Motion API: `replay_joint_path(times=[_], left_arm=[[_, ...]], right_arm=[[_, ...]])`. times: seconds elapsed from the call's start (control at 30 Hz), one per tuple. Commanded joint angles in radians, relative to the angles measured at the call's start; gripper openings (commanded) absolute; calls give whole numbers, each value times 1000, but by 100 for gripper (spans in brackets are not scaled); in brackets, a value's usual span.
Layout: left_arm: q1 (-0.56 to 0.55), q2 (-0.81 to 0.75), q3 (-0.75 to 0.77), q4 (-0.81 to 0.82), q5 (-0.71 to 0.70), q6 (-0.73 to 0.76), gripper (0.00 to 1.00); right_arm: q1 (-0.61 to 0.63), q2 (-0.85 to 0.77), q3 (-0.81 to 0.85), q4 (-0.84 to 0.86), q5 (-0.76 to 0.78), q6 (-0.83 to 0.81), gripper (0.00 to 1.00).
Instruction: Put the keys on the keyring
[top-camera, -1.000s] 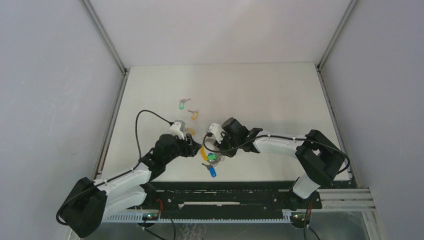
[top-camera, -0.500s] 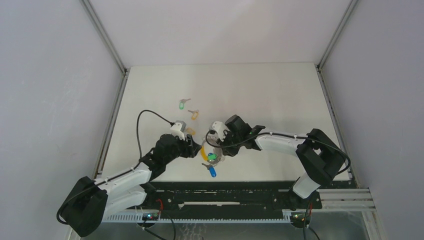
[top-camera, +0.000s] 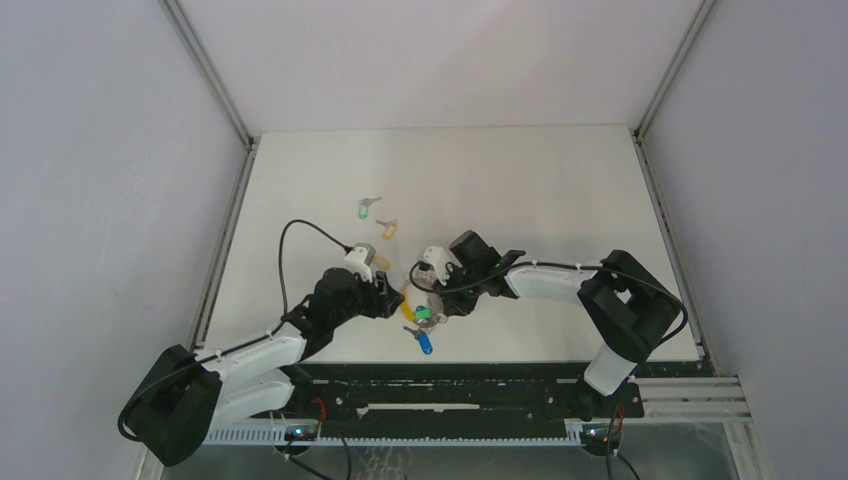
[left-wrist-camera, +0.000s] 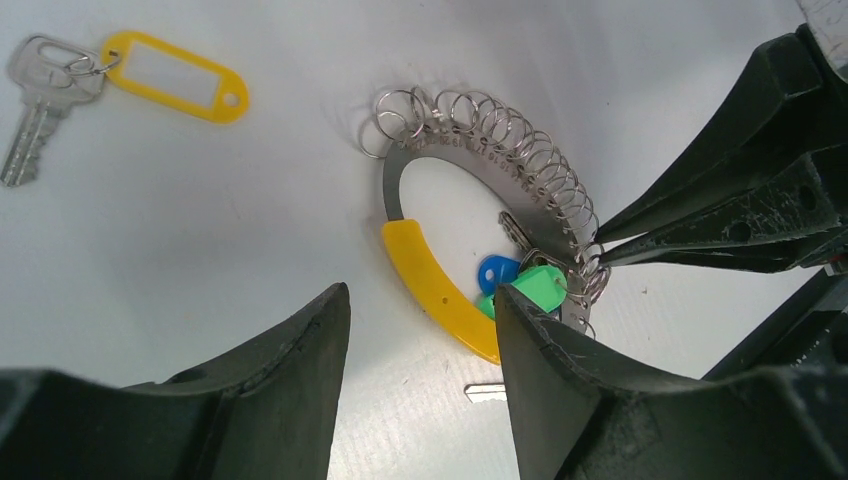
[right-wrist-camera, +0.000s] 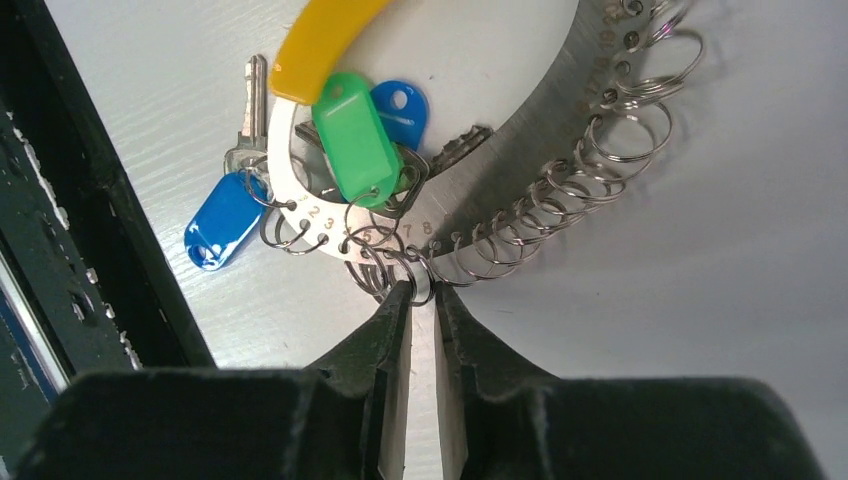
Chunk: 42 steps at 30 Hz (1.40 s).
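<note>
The keyring (left-wrist-camera: 470, 160) is a flat metal crescent lined with small split rings and closed by a yellow segment (left-wrist-camera: 430, 280); it lies on the table (top-camera: 420, 303). A green tag (right-wrist-camera: 355, 140) and blue tags (right-wrist-camera: 222, 220) hang on it. My right gripper (right-wrist-camera: 418, 292) pinches one small split ring at the crescent's edge. My left gripper (left-wrist-camera: 420, 295) stands open just above the table beside the yellow segment, holding nothing. Three loose keys lie apart: a green-tagged one (top-camera: 366, 209), an orange-tagged one (top-camera: 387, 229), and a yellow-orange-tagged one (left-wrist-camera: 175, 88) near my left wrist (top-camera: 381, 263).
White table with grey walls on three sides. The black base rail (top-camera: 450, 385) runs along the near edge, just in front of the blue tag (top-camera: 426, 343). The right arm's fingers (left-wrist-camera: 700, 215) reach in close to my left gripper.
The right jaws have narrowed a little onto the split ring. The left gripper has edged slightly closer to the keyring. The loose keys have not moved.
</note>
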Motion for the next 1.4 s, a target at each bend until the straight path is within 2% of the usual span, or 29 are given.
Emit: replay_joint_path(times=[0.0,0.23,0.47,0.57,0.7,0.8,1.07,1.37], left_arm=[[7,10,38,48,30,20,60],[7,9,38,48,32,19,60],[7,36,38,68,43,15,58],[7,61,36,92,61,0,52],[7,96,33,113,76,-25,36],[7,116,26,130,82,-49,32],[7,158,27,141,86,-73,31],[6,200,24,170,99,-89,30]], right_arm=[[-2,31,40,47,-45,-14,12],[-6,50,54,34,-51,-14,16],[-30,52,54,29,-134,3,19],[-39,51,54,35,-192,14,20],[-51,53,54,42,-234,31,20],[-55,57,53,44,-245,38,19],[-57,86,58,46,-212,64,18],[-54,89,64,71,-216,67,12]])
